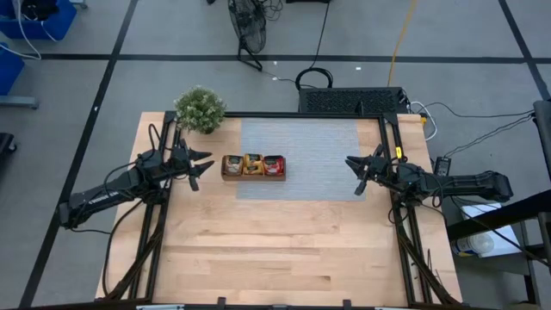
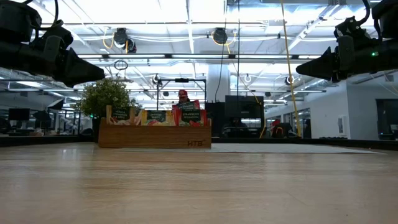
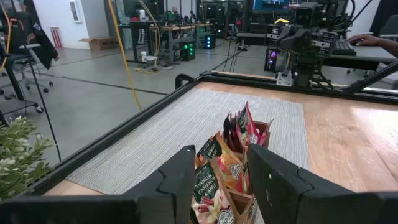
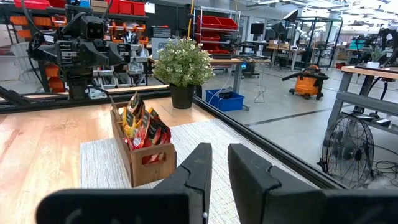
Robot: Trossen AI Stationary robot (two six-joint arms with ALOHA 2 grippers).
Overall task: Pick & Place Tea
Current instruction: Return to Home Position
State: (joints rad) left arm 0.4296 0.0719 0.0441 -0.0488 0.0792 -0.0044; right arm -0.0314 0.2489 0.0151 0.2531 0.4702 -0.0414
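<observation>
The tea (image 1: 252, 163) is stowed upright in the wooden tray (image 1: 253, 176): dark green sachets fill the compartment toward the left arm, orange sachets the middle one, red sachets the one toward the right arm. No loose sachet is visible on the desk (image 1: 284, 250). The tray rests across the left edge of a grey woven mat (image 1: 310, 159), so that its left end stands on bare wood. The left hand (image 1: 207, 164) is the nearer of the two. It hangs just beside the tray's left end, above the level of the desk, and points along the tray's length without touching it. Its fingers (image 3: 180, 171) are spread, with nothing between them; in the left wrist view the tea shows through the gap. The right hand (image 1: 355, 172) hangs over the mat's right edge, well apart from the tray, and faces its red-sachet end. Its fingers (image 4: 199, 162) stand narrowly parted and carry nothing. The tea therefore lies between the two hands, closer to the left one, and neither hand is in contact with it. A potted plant (image 1: 200, 109) stands at the desk's far-left corner, beyond the left hand.
</observation>
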